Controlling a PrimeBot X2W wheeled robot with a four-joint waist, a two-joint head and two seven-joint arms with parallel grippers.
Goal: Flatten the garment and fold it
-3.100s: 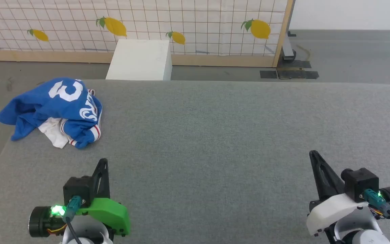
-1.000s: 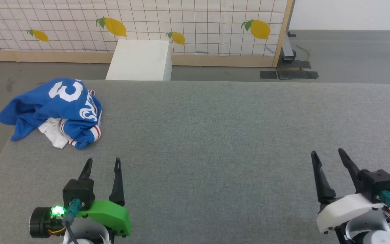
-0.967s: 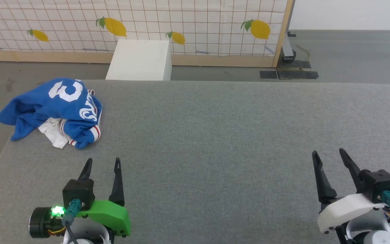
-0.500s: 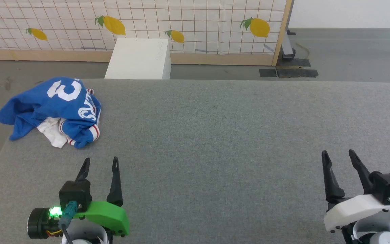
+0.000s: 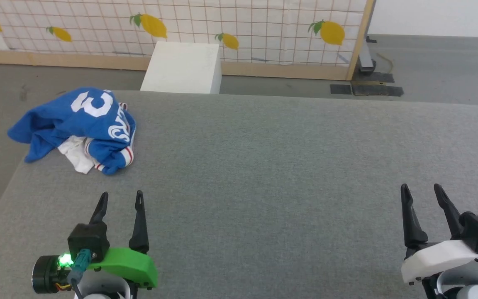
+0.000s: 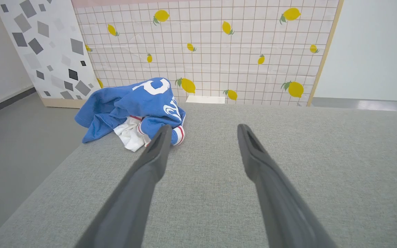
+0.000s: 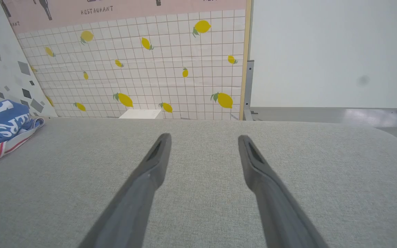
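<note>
Nearest the robot in the head view, the left hand [image 5: 122,194] sits at about 7 o'clock and the right hand [image 5: 421,187] at about 5 o'clock. Both are low over the grey tabletop [image 5: 264,166], with their fingers pointing toward 12 o'clock. Each hand has its two dark fingers spread wide apart with nothing between them. The left wrist carries a green cover with a lit green lamp, and the right wrist carries a white cover.

The garment [image 5: 85,124] lies farther out, at about 10 o'clock on the tabletop. It is a crumpled blue heap at the far left corner, with a white number 3 on top and a white sleeve and red-and-white trim on its near side. One blue flap droops over the left edge. It is well apart from both hands, at roughly 11 o'clock from the left one.

The left wrist view looks along the tabletop, and there the heap stands up in folds just past the left fingertip. The right wrist view catches the garment's lettered edge at 9 o'clock.

Beyond the tabletop, a white box [image 5: 181,68] stands on the floor before a lemon-print panel [image 5: 264,25]. The left wrist view adds a panel of grey shapes [image 6: 43,51]. The right wrist view adds a pink strip reading RESTAURANT [image 7: 96,10] and a plain white wall [image 7: 322,51].
</note>
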